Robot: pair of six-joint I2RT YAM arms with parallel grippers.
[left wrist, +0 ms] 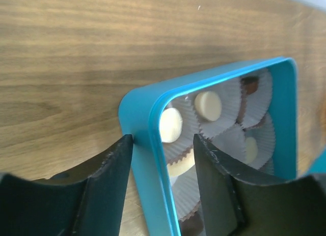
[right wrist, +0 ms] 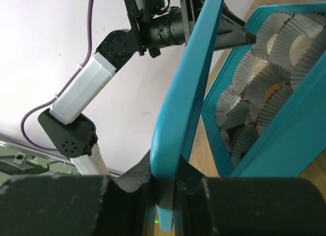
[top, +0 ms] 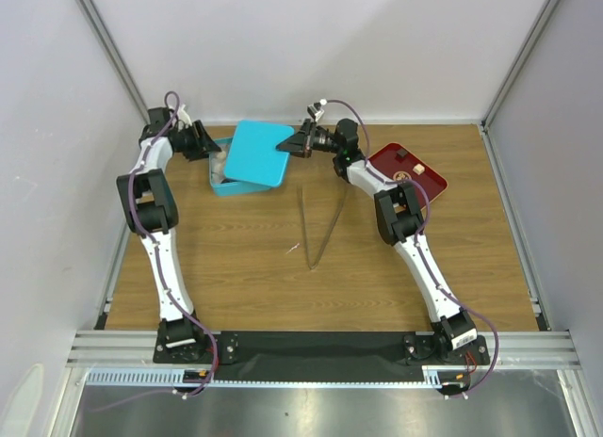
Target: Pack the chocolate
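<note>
Right gripper (right wrist: 165, 181) clamps lid (top: 259, 153), left gripper (left wrist: 163, 140) apart astride tin (left wrist: 150, 170) wall, chocolates (left wrist: 209, 105) seemingly face-up

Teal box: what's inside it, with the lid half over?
White paper cups, several holding cream round chocolates, and at least one dark piece. The lid, pinched in the right gripper, covers most of the box from above, so the full count cannot be seen.

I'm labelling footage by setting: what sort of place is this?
Probably a lab robot cell, not a kitchen or shop: two robot arms bolted to a wooden table, enclosed by white panel walls in aluminium framing.
</note>
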